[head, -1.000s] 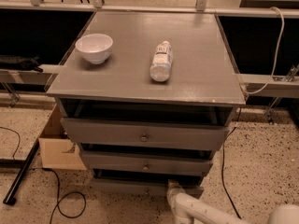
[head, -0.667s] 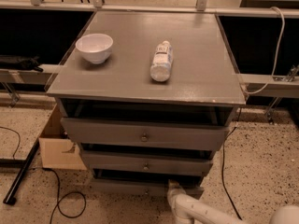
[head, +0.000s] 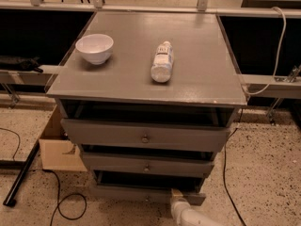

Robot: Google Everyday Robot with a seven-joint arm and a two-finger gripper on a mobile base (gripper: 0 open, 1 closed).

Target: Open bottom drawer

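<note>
The bottom drawer (head: 127,193) is the slimmest grey front, lowest of three in the grey cabinet, and stands pulled out a little with a dark gap above it. Its small knob is barely visible at the centre of the front. My gripper (head: 177,195) comes up from the bottom edge of the view on a white arm (head: 190,216). Its tan tip is at the top edge of the bottom drawer's front, right of the knob.
The middle drawer (head: 146,165) and top drawer (head: 145,136) are also slightly out. A white bowl (head: 94,48) and a lying plastic bottle (head: 162,61) rest on the cabinet top (head: 202,79). A cardboard box (head: 55,149), black pole (head: 21,175) and cables lie on the floor at the left.
</note>
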